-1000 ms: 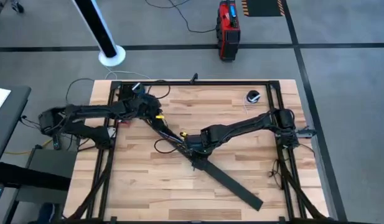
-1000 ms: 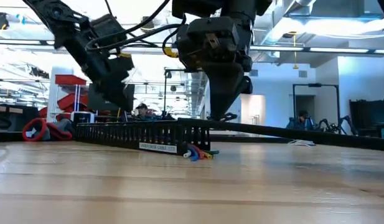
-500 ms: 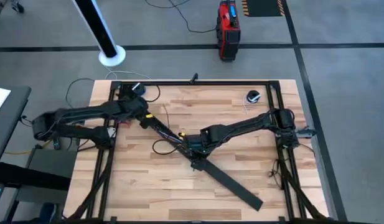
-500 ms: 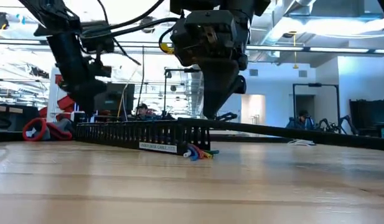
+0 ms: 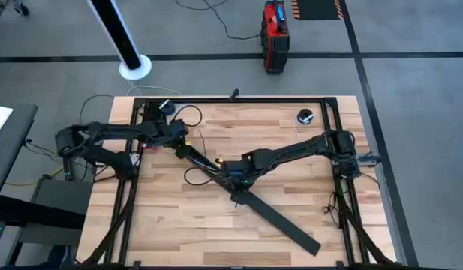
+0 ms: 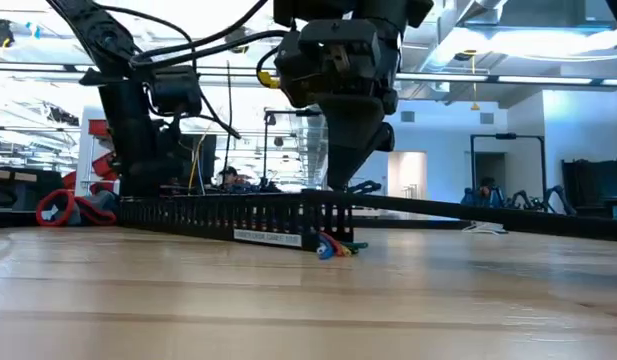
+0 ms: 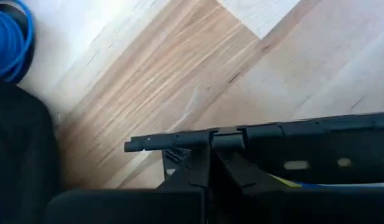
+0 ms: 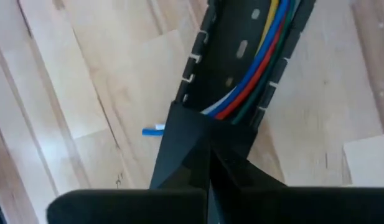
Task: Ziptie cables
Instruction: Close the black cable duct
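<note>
Thin coloured cables (image 8: 266,50) (blue, red, yellow, white) already laid inside long black comb-slotted plastic channel (image 5: 203,162) lying diagonally mid-bench (image 5: 291,157), ends poking out (image 6: 336,245). Thin black ziptie tail stands up from channel, so tying judged under way. Right gripper (image 5: 236,178) and left gripper (image 5: 180,141) both down at channel; fingers' state impossible to tell, contact hidden.
</note>
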Tool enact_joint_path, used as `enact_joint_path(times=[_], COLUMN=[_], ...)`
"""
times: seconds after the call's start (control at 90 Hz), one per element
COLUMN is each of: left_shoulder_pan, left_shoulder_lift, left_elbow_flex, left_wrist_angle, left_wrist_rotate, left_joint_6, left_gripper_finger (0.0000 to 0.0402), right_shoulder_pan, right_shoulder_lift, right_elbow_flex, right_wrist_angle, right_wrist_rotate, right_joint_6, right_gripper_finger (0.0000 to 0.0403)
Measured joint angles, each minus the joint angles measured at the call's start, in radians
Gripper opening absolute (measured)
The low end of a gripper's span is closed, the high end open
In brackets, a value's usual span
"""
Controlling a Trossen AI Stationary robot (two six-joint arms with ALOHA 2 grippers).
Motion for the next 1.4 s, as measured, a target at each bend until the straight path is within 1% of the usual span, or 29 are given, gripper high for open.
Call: enact_joint_path(times=[0.156,0.411,0.956,1.244,1.4], left_shoulder_pan=[-0.002,-0.005,-0.067,-0.069,-0.069], left_shoulder_lift=[-0.007,-0.006,-0.006,-0.006,-0.006], left_elbow_flex=[-0.001,-0.002,-0.002,-0.002,-0.002], left_wrist_angle=[-0.004,0.013,0.066,0.080,0.083], left_wrist_rotate=[0.022,0.025,0.051,0.048,0.047], left_joint_6=[0.000,0.001,-0.008,0.008,0.009], left_gripper_finger=[0.0000,0.0000,0.0000,0.0000,0.0000], right_shoulder_pan=[-0.009,-0.024,-0.061,-0.069,-0.070], right_shoulder_lift=[-0.003,-0.004,-0.001,0.000,-0.013], right_elbow_flex=[-0.034,-0.048,-0.049,-0.049,-0.051], right_wrist_angle=[0.017,0.040,0.069,0.067,0.051], right_wrist_rotate=[-0.032,-0.039,-0.052,-0.070,-0.065], right_joint_6=[0.003,0.011,-0.058,-0.117,-0.119], right_gripper_finger=[0.0000,0.0000,0.0000,0.0000,0.0000])
